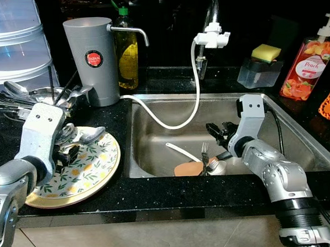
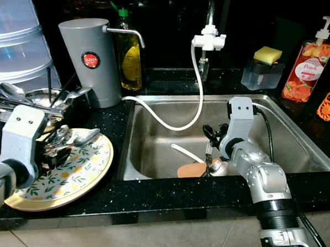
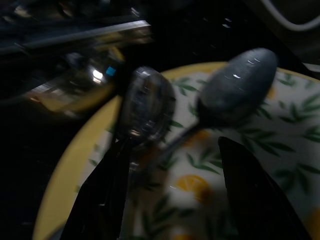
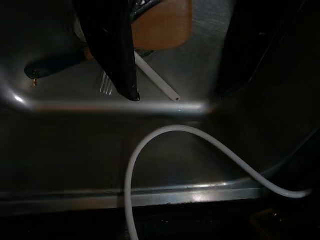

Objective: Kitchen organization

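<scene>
Spoons (image 3: 235, 92) on plate (image 1: 101, 174), left gripper (image 3: 170, 200) spread wide around handles. Right gripper (image 4: 175, 60) open above fork (image 1: 204, 152) in sink (image 1: 299, 144). Best to close low on both handles, squarely.

Black speckled countertop (image 1: 157, 190) with an inset steel sink (image 1: 299, 144) at centre. At left, directly on the counter: floral plate (image 1: 95, 174), grey canister (image 1: 92, 61), oil bottle (image 1: 126, 53). At upper right: sponge holder (image 1: 259, 71), peach soap dispenser (image 1: 308, 66).
</scene>
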Motion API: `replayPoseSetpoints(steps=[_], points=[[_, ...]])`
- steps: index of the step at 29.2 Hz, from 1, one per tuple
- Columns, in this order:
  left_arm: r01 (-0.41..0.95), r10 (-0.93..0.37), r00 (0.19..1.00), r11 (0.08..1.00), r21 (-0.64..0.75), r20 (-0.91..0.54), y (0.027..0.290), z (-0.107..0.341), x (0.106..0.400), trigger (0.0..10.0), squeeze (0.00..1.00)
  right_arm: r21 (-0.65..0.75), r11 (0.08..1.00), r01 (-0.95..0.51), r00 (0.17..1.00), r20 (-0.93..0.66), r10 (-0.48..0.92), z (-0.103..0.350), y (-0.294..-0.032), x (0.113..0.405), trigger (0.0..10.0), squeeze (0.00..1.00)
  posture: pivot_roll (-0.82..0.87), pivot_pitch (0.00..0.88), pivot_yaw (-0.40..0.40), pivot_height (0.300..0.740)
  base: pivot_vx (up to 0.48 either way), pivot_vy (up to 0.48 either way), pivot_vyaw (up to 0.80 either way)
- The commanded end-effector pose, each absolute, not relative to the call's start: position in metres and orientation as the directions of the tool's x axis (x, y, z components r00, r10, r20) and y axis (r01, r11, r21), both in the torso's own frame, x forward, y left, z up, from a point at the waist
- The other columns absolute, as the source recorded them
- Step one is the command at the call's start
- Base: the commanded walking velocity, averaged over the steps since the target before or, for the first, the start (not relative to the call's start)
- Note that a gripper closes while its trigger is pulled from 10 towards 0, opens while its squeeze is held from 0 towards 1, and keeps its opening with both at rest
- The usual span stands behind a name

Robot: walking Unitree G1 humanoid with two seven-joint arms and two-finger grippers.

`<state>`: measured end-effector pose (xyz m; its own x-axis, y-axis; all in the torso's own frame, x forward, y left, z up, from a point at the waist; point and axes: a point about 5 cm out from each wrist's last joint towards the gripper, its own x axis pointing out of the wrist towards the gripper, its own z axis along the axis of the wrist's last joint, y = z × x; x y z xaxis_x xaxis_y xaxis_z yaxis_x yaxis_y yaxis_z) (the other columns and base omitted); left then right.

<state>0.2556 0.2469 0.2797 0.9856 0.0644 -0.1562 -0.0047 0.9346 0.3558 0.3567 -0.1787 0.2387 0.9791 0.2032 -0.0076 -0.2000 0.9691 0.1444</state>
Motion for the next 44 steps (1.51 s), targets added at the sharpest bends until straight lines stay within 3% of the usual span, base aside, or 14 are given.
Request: replayPoseSetpoints(steps=[1, 11, 15, 22, 25, 29, 32, 33, 36, 37, 44], points=[[-0.064, 0.112, 0.988, 0.921, 0.385, -0.105, 0.251, 0.286, 0.25, 10.0, 0.0, 0.141, 0.972, -0.187, 0.981, -0.024, 0.192, 0.235, -0.182, 0.354, 10.0, 0.0, 0.17, 0.107, -0.05, 0.74, 0.0, 0.0, 0.0], [-0.08, 0.092, 0.995, 0.966, 0.247, -0.041, 0.248, 0.295, 0.245, 10.0, 0.0, 0.134, 0.968, -0.214, 0.975, -0.029, 0.22, 0.236, -0.175, 0.359, 10.0, 0.0, 0.19, 0.106, -0.068, 0.74, 0.0, 0.0, 0.0], [-0.078, 0.093, 0.992, 0.984, 0.158, -0.09, 0.246, 0.277, 0.245, 8.6, 0.0, 0.14, 0.964, -0.225, 0.972, -0.031, 0.232, 0.236, -0.172, 0.361, 10.0, 0.0, 0.19, 0.109, -0.073, 0.74, 0.0, 0.0, 0.0], [-0.085, 0.102, 0.986, 0.988, 0.127, -0.129, 0.245, 0.266, 0.245, 9.2, 0.0, 0.138, 0.965, -0.221, 0.973, -0.036, 0.228, 0.236, -0.174, 0.36, 10.0, 0.0, 0.18, 0.122, -0.077, 0.74, 0.0, 0.0, 0.0], [-0.098, 0.115, 0.983, 0.988, 0.122, -0.144, 0.246, 0.264, 0.243, 8.6, 0.0, 0.132, 0.966, -0.222, 0.973, -0.038, 0.229, 0.236, -0.175, 0.359, 10.0, 0.0, 0.18, 0.122, -0.073, 0.74, 0.0, 0.0, 0.0], [-0.111, 0.129, 0.979, 0.987, 0.115, -0.158, 0.248, 0.263, 0.242, 8.6, 0.0, 0.131, 0.968, -0.214, 0.974, -0.039, 0.221, 0.235, -0.177, 0.359, 10.0, 0.0, 0.18, 0.122, -0.074, 0.74, 0.0, 0.0, 0.0], [-0.121, 0.138, 0.979, 0.986, 0.114, -0.153, 0.25, 0.266, 0.242, 8.9, 0.0, 0.132, 0.967, -0.216, 0.974, -0.038, 0.223, 0.236, -0.176, 0.359, 10.0, 0.0, 0.18, 0.127, -0.076, 0.74, 0.0, 0.0, 0.0], [-0.142, 0.158, 0.974, 0.984, 0.108, -0.161, 0.253, 0.266, 0.241, 9.5, 0.0, 0.13, 0.968, -0.216, 0.974, -0.038, 0.222, 0.236, -0.177, 0.359, 10.0, 0.0, 0.18, 0.123, -0.075, 0.74, 0.0, 0.0, 0.0], [-0.166, 0.182, 0.968, 0.981, 0.099, -0.174, 0.256, 0.266, 0.24, 9.5, 0.0, 0.128, 0.968, -0.215, 0.974, -0.038, 0.221, 0.236, -0.177, 0.36, 10.0, 0.0, 0.18, 0.123, -0.075, 0.74, 0.0, 0.0, 0.0], [-0.177, 0.191, 0.966, 0.98, 0.094, -0.172, 0.258, 0.266, 0.24, 10.0, 0.0, 0.128, 0.968, -0.215, 0.974, -0.038, 0.221, 0.236, -0.177, 0.36, 10.0, 0.0, 0.18, 0.127, -0.079, 0.74, 0.0, 0.0, 0.0], [-0.191, 0.2, 0.973, 0.977, 0.093, -0.112, 0.259, 0.274, 0.237, 10.0, 0.0, 0.124, 0.968, -0.22, 0.973, -0.04, 0.226, 0.236, -0.176, 0.361, 10.0, 0.0, 0.18, 0.127, -0.082, 0.74, 0.0, 0.0, 0.0]])
